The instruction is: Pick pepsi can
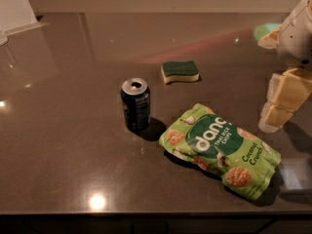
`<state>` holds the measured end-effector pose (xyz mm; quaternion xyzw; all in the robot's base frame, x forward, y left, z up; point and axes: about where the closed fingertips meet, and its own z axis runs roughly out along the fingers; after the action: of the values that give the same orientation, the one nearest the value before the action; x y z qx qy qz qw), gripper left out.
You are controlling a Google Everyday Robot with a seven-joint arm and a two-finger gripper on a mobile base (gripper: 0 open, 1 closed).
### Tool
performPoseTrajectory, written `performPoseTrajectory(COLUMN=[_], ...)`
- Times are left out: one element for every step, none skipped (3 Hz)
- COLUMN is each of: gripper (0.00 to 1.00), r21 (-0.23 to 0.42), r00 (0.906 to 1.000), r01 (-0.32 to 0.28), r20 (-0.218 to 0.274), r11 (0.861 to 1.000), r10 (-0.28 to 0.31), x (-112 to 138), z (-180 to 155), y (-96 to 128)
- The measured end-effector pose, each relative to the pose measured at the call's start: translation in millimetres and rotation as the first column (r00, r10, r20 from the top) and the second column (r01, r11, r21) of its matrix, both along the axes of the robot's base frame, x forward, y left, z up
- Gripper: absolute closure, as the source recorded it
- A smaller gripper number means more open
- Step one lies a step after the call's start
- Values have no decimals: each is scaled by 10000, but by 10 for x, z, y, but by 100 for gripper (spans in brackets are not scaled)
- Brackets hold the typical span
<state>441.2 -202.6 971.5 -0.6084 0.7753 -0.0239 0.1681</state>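
Observation:
The pepsi can (135,104) is a small dark navy-blue can with a silver top. It stands upright on the dark tabletop (58,145), left of centre. My gripper (274,120) hangs at the right edge of the view, pale yellow and pointing down, well above the table. It is far to the right of the can, beyond the green snack bag, and touches neither of them.
A green snack bag (222,150) lies flat just right of the can. A green and yellow sponge (180,71) lies behind them. The table's front edge runs along the bottom of the view. A pale wall panel (17,6) stands at the back left.

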Motion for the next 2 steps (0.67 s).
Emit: performPoseTrajectory(gripper=[0, 0], r21=[501, 1186], r00=[9995, 9974], r01=[-304, -654], r20=[-93, -217], r11=[9983, 9908], r10=[309, 684], x=[64, 137], z=[-120, -255], y=[261, 606])
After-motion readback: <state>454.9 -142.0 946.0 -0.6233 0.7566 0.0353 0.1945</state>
